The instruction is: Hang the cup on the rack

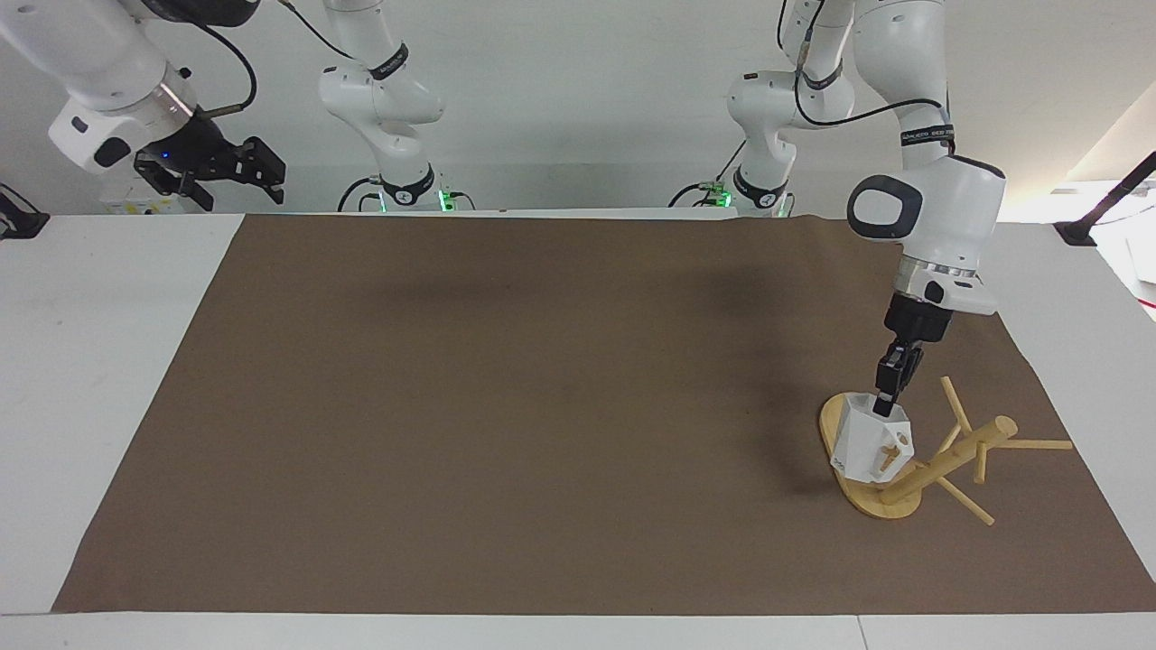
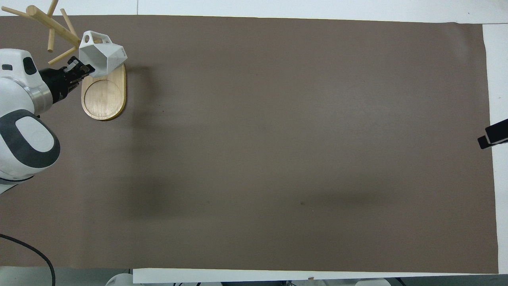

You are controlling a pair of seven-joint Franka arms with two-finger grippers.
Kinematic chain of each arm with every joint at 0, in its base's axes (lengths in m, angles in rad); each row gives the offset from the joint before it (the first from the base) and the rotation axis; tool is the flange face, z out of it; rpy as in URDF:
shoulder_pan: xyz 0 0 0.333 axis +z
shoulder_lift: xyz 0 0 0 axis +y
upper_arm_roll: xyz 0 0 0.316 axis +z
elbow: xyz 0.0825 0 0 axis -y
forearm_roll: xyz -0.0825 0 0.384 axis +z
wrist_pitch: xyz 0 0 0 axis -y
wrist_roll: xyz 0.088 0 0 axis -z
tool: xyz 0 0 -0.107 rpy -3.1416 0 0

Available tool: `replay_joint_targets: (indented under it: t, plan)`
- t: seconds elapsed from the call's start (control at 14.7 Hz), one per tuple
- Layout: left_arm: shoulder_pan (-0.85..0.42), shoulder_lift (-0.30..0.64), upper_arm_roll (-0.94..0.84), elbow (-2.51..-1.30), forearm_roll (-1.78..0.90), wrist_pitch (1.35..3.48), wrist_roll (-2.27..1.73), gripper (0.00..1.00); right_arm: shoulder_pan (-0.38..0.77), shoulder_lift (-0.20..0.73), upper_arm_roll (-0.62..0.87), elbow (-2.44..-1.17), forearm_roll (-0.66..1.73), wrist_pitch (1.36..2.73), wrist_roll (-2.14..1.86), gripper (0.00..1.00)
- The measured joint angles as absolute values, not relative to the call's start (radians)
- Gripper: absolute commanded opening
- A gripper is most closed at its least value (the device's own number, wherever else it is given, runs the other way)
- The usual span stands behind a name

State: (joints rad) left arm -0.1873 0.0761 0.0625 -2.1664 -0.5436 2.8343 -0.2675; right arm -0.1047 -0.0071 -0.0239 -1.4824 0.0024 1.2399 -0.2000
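— Where are your cameras sitting?
— I'm watching one high across the surface (image 1: 578, 406), facing the robots; another's looking steeply down from their end. Both are covering the same brown mat (image 2: 278, 139), half-turned.
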Motion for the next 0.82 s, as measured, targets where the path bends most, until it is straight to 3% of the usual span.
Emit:
replay_joint_targets:
  t: [0.07, 0.14, 0.2, 0.55, 0.82]
  plan:
    - [-0.186, 0.077, 0.063, -2.165, -0.543, 2.834, -0.243, 0.57, -0.099, -0.010, -0.027, -1.483, -0.004, 1.245, -0.199, 1.00]
    - [-0.186, 0.077, 0.063, -2.162, -0.543, 2.834, -0.203, 0.82, -0.091, -0.012, -0.033, -1.483, -0.014, 1.258, -0.197, 1.00]
    - [-0.186, 0.079, 0.063, -2.159, -0.543, 2.833, -0.173, 0.99, -0.076, -0.012, -0.046, -1.484, -0.024, 1.268, -0.189, 1.00]
    - [-0.173, 0.073, 0.064, -2.151, -0.543, 2.780, -0.138, 1.00, -0.038, -0.001, -0.098, -1.487, -0.028, 1.272, -0.166, 1.00]
    - [-0.122, 0.000, 0.066, -2.136, -0.498, 2.585, -0.116, 1.00, -0.026, -0.004, -0.098, -1.488, -0.028, 1.272, -0.162, 1.00]
